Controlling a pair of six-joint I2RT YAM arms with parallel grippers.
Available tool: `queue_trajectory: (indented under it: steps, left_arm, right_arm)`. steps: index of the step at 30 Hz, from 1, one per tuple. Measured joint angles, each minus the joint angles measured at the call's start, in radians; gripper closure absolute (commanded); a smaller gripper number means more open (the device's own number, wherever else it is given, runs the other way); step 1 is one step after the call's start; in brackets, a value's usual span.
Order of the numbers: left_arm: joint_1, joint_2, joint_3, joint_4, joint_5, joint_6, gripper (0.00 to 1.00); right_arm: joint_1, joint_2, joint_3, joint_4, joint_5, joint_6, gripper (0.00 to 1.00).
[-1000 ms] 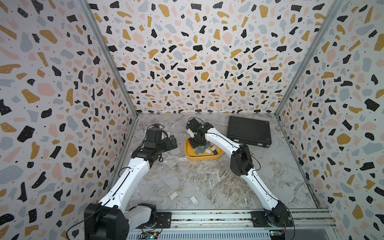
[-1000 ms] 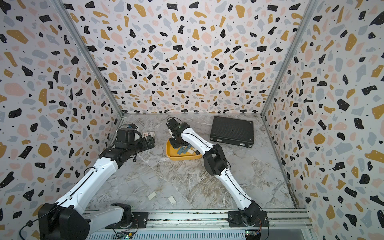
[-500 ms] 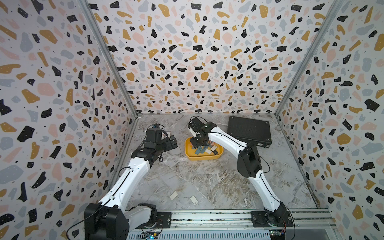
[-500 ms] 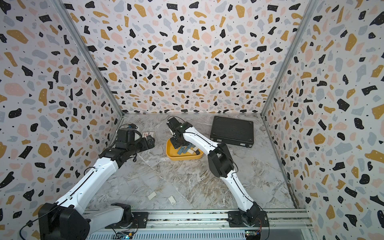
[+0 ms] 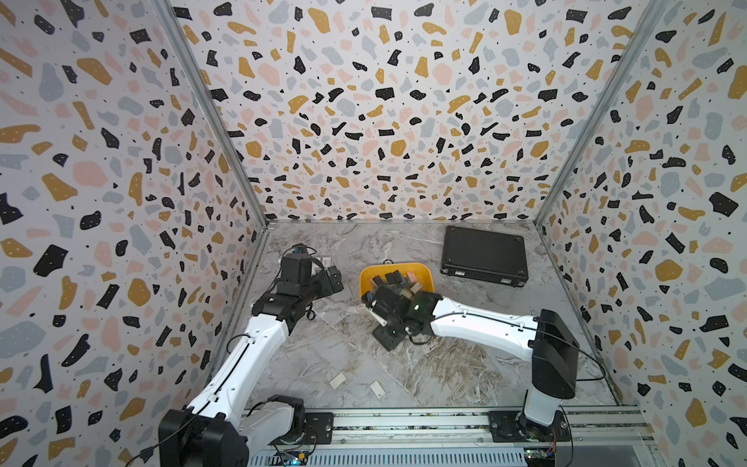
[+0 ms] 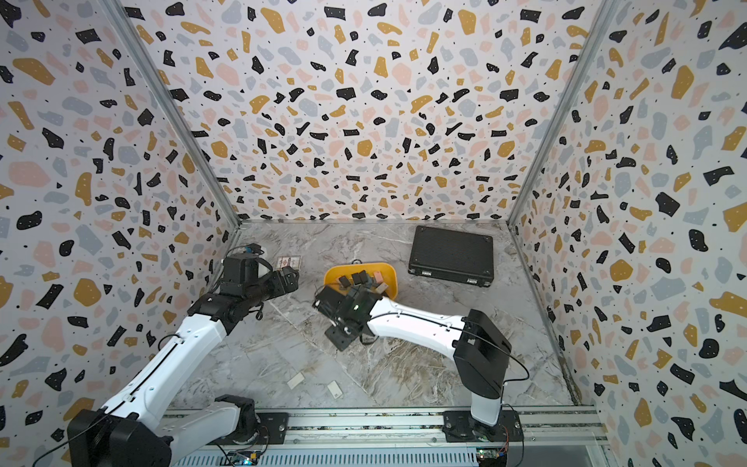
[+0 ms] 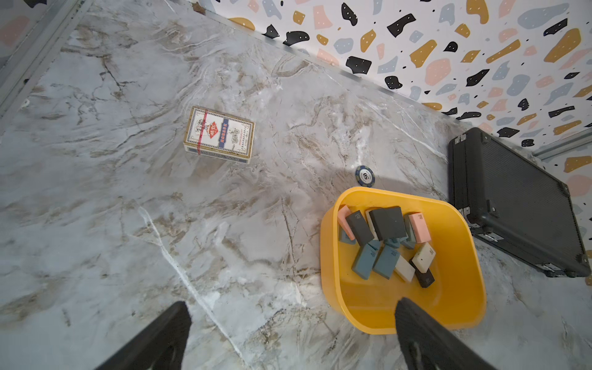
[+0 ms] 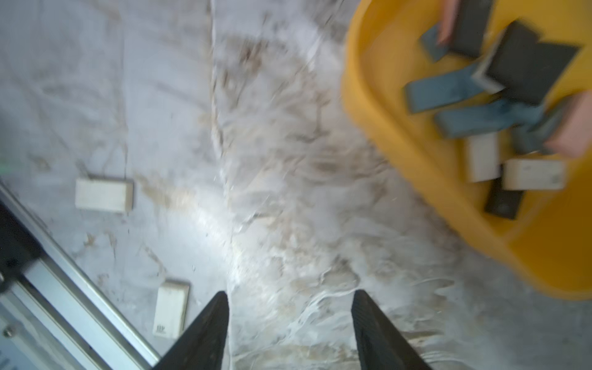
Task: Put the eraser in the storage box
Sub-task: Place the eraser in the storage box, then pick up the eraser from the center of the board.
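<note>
Nearest, by the front rail: two white erasers (image 5: 337,380) flat on the marble table (image 5: 323,356), a little apart, outside the box; small dark stamp on one, not readable. Next, right arm with elbow raised high at the right, forearm stretched low toward the left; right gripper (image 8: 291,294) over bare marble just beside the near wall of the yellow storage box (image 5: 422,271), jaws partly apart, holding nothing. Left arm reaching up and far from its base; left gripper (image 7: 293,309) hovering, jaws wide, empty. Inside the box, heap of erasers (image 7: 387,222): black, blue-grey, pink, white, stamps too small to read. Farther: poker chip (image 7: 365,175) marked 50, card pack (image 7: 219,134) with HIGH QUALITY in small print, black case (image 5: 483,254)
</note>
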Motion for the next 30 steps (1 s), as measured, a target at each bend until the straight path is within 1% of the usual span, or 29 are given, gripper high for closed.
queue_trajectory:
  steps: [3,6,13,18,22,26,30]
  left_arm:
    - [0.001,-0.029,-0.018,-0.006,0.000,0.000,0.00]
    - [0.001,-0.055,-0.029,-0.011,0.000,-0.001,0.01]
    - [0.002,-0.116,-0.056,-0.030,0.002,-0.005,0.00]
    - [0.004,-0.144,-0.065,-0.056,0.000,-0.005,0.01]
    - [0.005,-0.168,-0.066,-0.070,-0.001,-0.005,0.00]
    - [0.005,-0.182,-0.068,-0.075,-0.003,-0.005,0.00]
    - [0.005,-0.190,-0.069,-0.084,-0.019,-0.005,0.00]
  right_arm:
    - [0.084,-0.003,-0.083,-0.005,-0.014,0.036,0.36]
    - [0.126,-0.017,-0.129,-0.004,-0.044,0.076,0.36]
    - [0.196,-0.037,-0.142,0.023,-0.095,0.138,0.36]
    - [0.217,-0.019,-0.113,0.023,-0.153,0.144,0.36]
    - [0.217,0.036,-0.069,0.018,-0.182,0.145,0.37]
    - [0.217,0.118,-0.015,-0.012,-0.188,0.146,0.38]
    - [0.217,0.167,0.010,-0.042,-0.184,0.151,0.39]
